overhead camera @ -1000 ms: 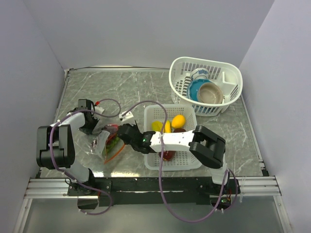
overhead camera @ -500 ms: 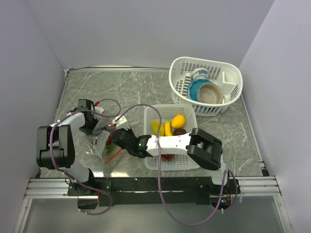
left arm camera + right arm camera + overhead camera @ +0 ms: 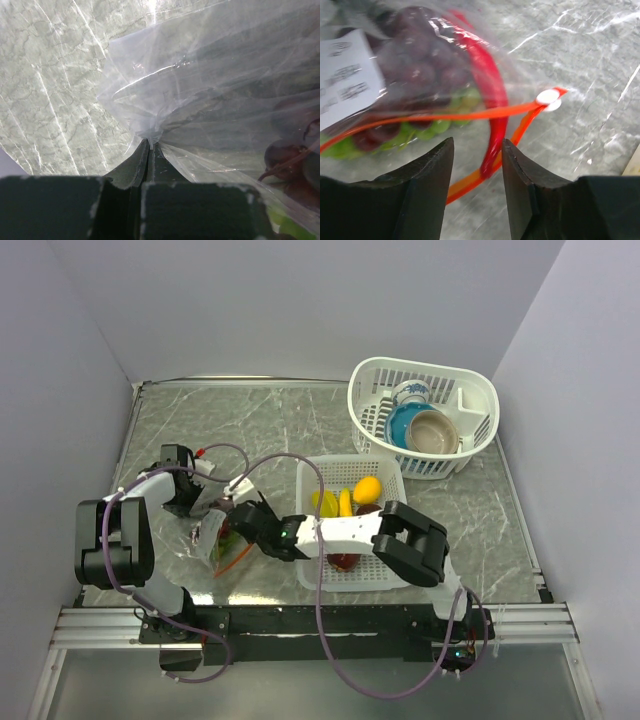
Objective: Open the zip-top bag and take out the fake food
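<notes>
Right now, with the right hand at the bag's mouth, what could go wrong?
The open right hand straddles the red pepper and the orange zipper strip; closing might pinch the strip too. The left hand holds only a fold of the zip-top bag, which could slip if tugged.

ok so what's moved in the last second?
The right pincer shifted slightly left at the mouth of the zip-top bag. Its jaws are open at the orange zipper strip, with nothing taken hold of. Unchanged: the left pincer stays shut on the bag's clear plastic; the fruit in its basket and the bowl basket haven't moved.
</notes>
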You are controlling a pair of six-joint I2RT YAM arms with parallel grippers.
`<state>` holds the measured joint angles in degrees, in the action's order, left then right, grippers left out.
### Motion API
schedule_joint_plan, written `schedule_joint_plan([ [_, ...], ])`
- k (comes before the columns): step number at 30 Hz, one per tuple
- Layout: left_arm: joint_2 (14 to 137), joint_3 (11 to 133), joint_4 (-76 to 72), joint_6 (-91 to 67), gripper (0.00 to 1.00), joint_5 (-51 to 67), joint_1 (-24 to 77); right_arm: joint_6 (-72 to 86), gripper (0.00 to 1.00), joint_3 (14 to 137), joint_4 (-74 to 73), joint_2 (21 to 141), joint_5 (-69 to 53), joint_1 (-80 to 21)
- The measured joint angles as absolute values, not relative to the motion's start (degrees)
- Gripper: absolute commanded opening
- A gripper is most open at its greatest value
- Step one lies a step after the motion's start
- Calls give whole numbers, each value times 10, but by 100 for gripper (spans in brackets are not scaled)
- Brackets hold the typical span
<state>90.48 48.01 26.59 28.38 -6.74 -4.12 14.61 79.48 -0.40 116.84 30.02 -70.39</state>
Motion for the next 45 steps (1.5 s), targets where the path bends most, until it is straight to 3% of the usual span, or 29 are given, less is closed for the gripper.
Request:
schedule_joint_plan([
  [7, 906, 481, 267, 289, 1, -67, -41, 116, 52, 801, 7, 1198, 296, -686],
  [17, 909, 485, 272, 292, 1, -66, -41, 100, 44, 828, 17, 1232, 283, -682],
  [22, 909, 485, 272, 293, 1, -65, -41, 112, 24, 829, 17, 1232, 274, -682],
  [29, 908, 485, 272, 293, 1, -65, -41, 122, 12, 829, 17, 1232, 275, -680],
  [32, 907, 484, 271, 293, 1, -65, -41, 128, 17, 823, 21, 1231, 276, -679],
  [33, 907, 483, 270, 294, 1, -65, -41, 131, 21, 819, 23, 1231, 277, -679],
  [34, 906, 482, 270, 294, 1, -65, -41, 134, 35, 816, 26, 1231, 278, -679],
  [37, 905, 481, 268, 294, 1, -65, -41, 146, 48, 814, 25, 1231, 277, -679],
  [41, 903, 479, 267, 295, 1, -64, -41, 154, 49, 814, 17, 1232, 276, -679],
  [45, 901, 477, 264, 296, 1, -64, -41, 157, 42, 820, 15, 1238, 276, -679],
])
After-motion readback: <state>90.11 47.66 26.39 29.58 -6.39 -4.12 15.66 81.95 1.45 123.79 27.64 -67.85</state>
